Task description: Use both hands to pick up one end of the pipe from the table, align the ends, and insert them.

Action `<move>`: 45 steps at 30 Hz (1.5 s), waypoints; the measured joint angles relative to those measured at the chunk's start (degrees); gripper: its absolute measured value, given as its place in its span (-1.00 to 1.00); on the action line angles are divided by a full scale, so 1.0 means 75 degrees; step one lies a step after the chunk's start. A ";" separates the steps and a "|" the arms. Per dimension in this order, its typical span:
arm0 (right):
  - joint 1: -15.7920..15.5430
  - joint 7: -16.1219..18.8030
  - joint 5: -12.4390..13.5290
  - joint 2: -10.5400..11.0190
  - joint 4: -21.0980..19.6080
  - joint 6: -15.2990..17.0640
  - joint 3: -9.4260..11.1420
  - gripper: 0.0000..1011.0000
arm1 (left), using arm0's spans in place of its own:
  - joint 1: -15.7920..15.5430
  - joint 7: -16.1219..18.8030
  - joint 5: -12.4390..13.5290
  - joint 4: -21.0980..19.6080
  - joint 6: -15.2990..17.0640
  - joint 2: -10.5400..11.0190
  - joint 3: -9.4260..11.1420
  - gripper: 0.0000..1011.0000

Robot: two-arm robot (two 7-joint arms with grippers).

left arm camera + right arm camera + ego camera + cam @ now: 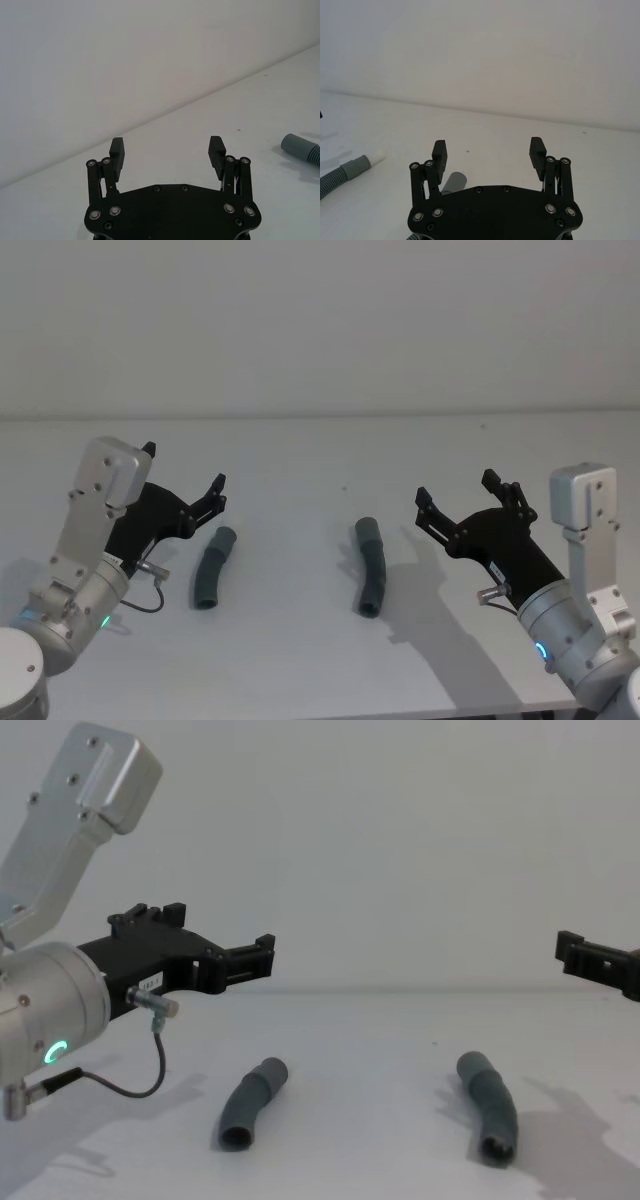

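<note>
So the 2 pipe pieces lie flat on the table, well apart, long axes roughly near edge to far edge. The left gripper hovers wide open just on the left-edge side of the left piece. The right gripper is equally open on the right-edge side of the right piece, so each is nearest its own.

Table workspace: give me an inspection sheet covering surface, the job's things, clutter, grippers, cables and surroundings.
Surface: table is plain white and matt, with a few tiny dark specks.
Job's things: left pipe piece and right pipe piece lie flat, apart and unjoined. The right wrist view shows a bright spot on the table by one piece's end.
Clutter: nothing seen.
Grippers: left gripper is open, raised above the table beside the left pipe piece. Right gripper is open, raised beside the right pipe piece. Both are empty.
Cables: thin black cable loops at the left arm's wrist.
Surroundings: plain white wall behind.
</note>
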 joint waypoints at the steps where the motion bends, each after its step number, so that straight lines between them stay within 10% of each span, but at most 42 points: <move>1: 0.0000 0.0000 0.0000 0.0000 0.0000 0.0000 0.0000 0.99 | 0.0000 0.0000 0.0000 0.0000 0.0000 0.0000 0.0000 0.98; 45: 0.0000 0.0000 0.0000 0.0000 0.0000 0.0000 0.0000 0.99 | -0.0017 -0.0019 0.0001 0.0028 0.0000 -0.0012 0.0004 0.98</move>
